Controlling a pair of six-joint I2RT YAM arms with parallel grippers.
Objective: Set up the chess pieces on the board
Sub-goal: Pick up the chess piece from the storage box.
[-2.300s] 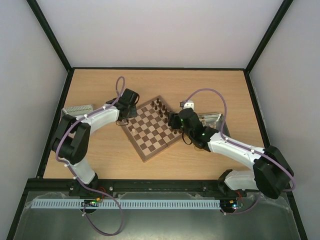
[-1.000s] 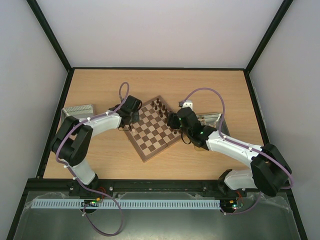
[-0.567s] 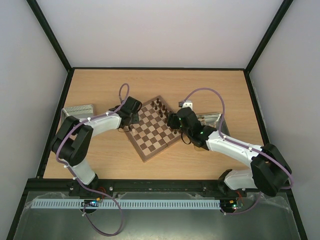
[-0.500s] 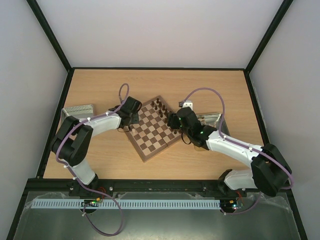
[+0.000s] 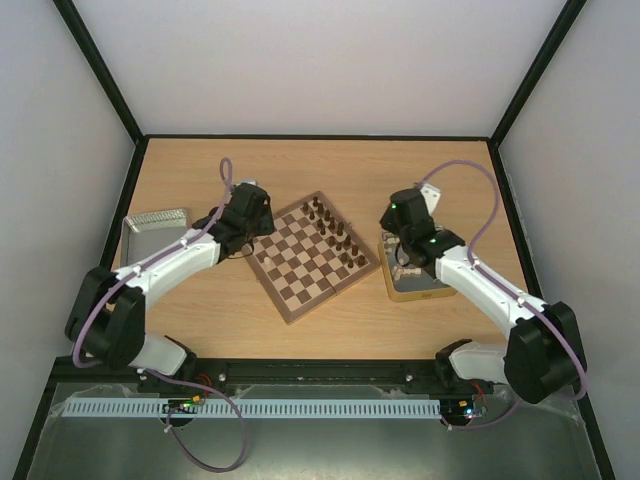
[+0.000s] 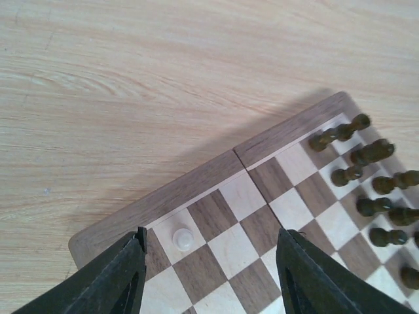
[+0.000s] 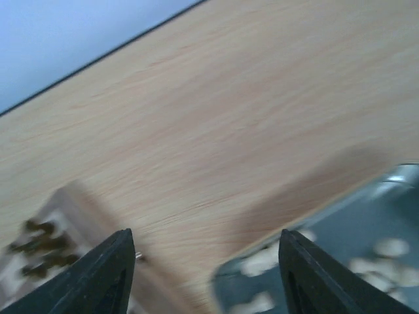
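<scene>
Top external: wooden table [image 5: 300, 165], both arms reaching in from the near edge. Board [image 5: 305, 270] lies mid-table, turned diamond-wise. Metal tin [image 5: 415, 292] sits on the table just right of the board, not touching it.

Left gripper [image 5: 252, 225] hangs over the board's left corner. Right gripper [image 5: 395, 220] hangs above the tin's far end, close to the board's right corner.

Dark pieces [image 5: 335, 230] stand in two rows along the board's far-right edge.

Left wrist: left gripper [image 6: 213, 234] about half open, nothing between the fingers [image 6: 111, 281]. One cream piece [image 6: 182, 237] stands upright on a light square in the edge row near the corner. It stands apart from both fingers.

Right wrist, badly blurred: right gripper [image 7: 204, 239] spread wide and empty. Tin [image 7: 347, 222] shows at lower right. The pale blobs inside it are probably cream pieces [image 7: 393, 247]. Board corner [image 7: 72, 196] and dark pieces [image 7: 39, 242] show at lower left.
</scene>
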